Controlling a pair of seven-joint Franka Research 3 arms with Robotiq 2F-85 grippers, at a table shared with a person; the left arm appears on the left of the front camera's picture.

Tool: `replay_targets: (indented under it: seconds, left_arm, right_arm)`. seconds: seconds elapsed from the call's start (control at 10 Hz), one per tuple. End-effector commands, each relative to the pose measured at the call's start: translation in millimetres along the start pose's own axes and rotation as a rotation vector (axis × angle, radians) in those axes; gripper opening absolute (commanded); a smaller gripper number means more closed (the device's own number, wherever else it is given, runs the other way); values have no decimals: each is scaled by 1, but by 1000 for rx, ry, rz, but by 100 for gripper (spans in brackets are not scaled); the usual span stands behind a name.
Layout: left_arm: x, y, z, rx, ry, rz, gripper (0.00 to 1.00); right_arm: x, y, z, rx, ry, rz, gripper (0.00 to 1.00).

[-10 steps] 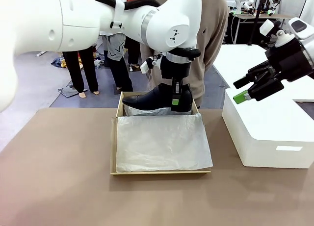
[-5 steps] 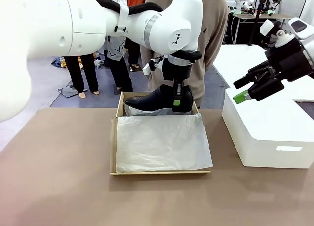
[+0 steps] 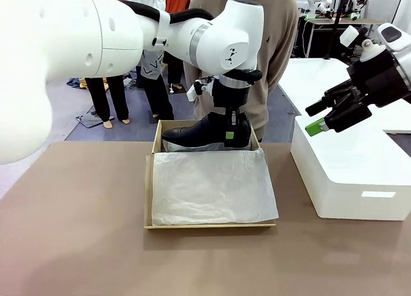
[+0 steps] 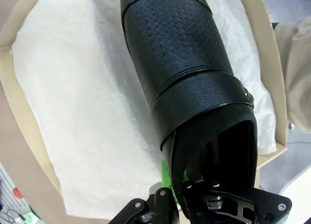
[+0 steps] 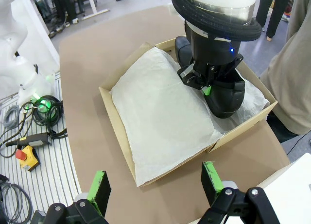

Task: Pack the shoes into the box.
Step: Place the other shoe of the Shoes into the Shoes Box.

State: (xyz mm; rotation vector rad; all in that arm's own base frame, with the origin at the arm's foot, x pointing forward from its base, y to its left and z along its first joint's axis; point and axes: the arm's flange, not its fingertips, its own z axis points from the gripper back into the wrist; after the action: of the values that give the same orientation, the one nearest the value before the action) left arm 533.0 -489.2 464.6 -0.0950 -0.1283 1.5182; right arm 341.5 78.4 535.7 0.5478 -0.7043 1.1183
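1. We saw the left arm (image 3: 96, 33): fat glossy white shells, black cable (image 3: 144, 7) on top.
2. A small black logo (image 3: 229, 52) marked its wrist joint.
3. The right gripper (image 5: 154, 173) was black, its pads (image 5: 210, 175) bright green.

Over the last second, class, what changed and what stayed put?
The left gripper, shut on the glossy black leather shoe, eased it slightly lower into the far end of the tan cardboard box. The open right gripper, white tissue paper and box stayed put.
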Motion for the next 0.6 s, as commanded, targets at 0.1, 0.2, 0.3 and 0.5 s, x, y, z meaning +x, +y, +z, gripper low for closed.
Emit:
replay_targets:
  seconds: [0.1,0.2,0.3,0.5]
  left_arm:
    - [-8,-1,2,-9,-38,87,0]
    - [-8,0,-1,-19,-39,93,0]
    - [-8,0,-5,-15,-36,95,0]
    - [-9,1,-11,-19,-17,77,0]
  right_arm:
    - [1,-3,-2,7,-35,23,100]
    - [1,-3,-2,7,-35,23,100]
    - [1,-3,-2,7,-35,23,100]
    - [1,-3,-2,7,-35,23,100]
